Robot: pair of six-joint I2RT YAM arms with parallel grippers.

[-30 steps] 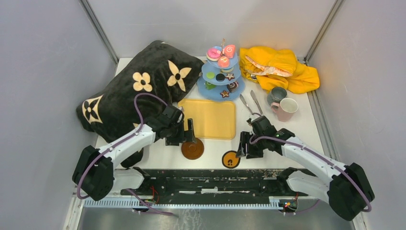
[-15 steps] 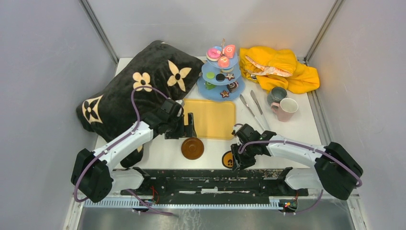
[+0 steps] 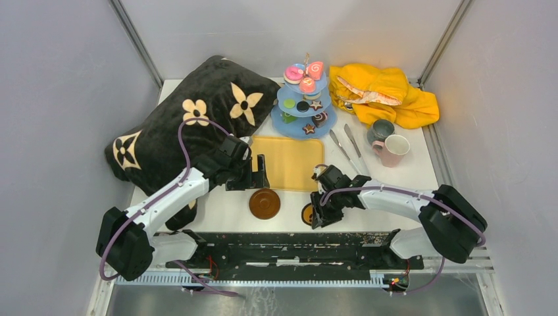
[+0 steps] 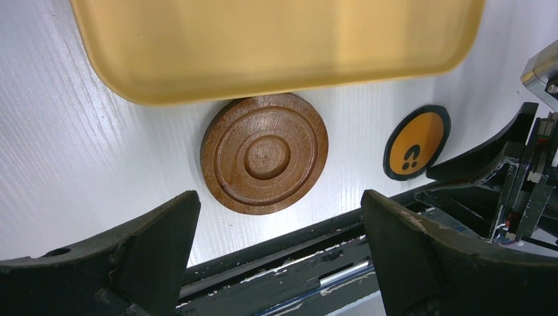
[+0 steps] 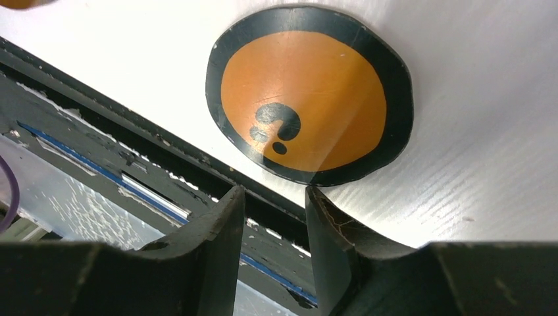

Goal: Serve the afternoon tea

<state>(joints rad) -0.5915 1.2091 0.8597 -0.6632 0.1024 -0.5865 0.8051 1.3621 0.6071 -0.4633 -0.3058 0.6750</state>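
Observation:
A round brown wooden coaster [image 3: 264, 203] lies flat just in front of the yellow tray; in the left wrist view it [image 4: 264, 153] lies ahead of my fingers. My left gripper [image 3: 261, 176] [image 4: 279, 253] is open and empty, above and behind it. An orange coaster with a black rim [image 5: 309, 95] [image 4: 416, 142] lies by the near edge, partly under my right gripper [image 3: 318, 218] [image 5: 273, 220]. Its fingers stand a narrow gap apart with nothing between them. The light-blue three-tier stand [image 3: 327, 125] with toy sweets [image 3: 306, 84], the grey mug [image 3: 380, 130] and the pink cup [image 3: 395, 150] stand at the back.
The flat yellow tray [image 3: 289, 163] lies mid-table. Metal tongs [image 3: 349, 146] lie right of it. A black flowered pillow [image 3: 191, 125] fills the left side. A yellow cloth [image 3: 388, 92] lies at the back right. The black rail [image 3: 289, 240] runs along the near edge.
My left gripper has lifted off the brown coaster and drawn back toward the tray. My right gripper has moved left and down over the orange coaster.

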